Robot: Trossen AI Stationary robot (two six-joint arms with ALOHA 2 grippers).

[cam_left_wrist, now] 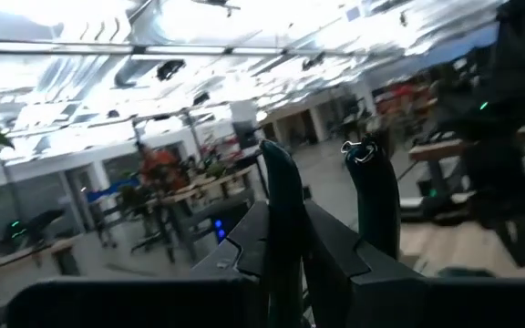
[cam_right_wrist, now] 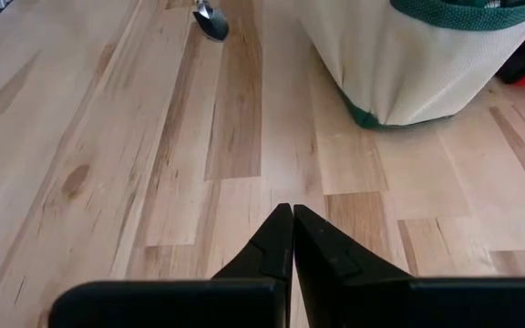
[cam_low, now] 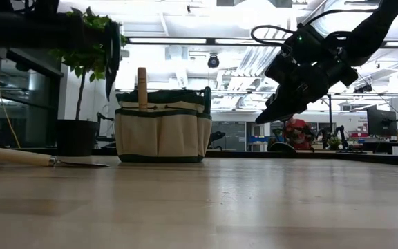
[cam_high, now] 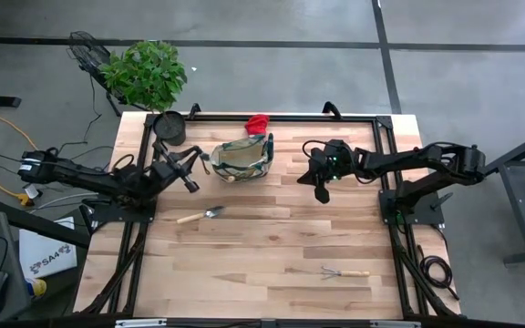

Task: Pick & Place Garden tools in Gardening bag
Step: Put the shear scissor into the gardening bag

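Note:
The tan gardening bag with green trim stands upright on its base at the table's far middle. A wooden handle sticks up out of its mouth. A red glove lies behind the bag. The silver trowel lies flat on the table, near and left of the bag. The mini rake lies flat near the front right. My left gripper holds the pruners just left of the bag, above the table. My right gripper is shut and empty, right of the bag, fingers slanting down.
A black pot with a green plant stands at the far left corner, close behind my left arm. Bare wood lies between the trowel and the rake. The table's black frame runs along the edges.

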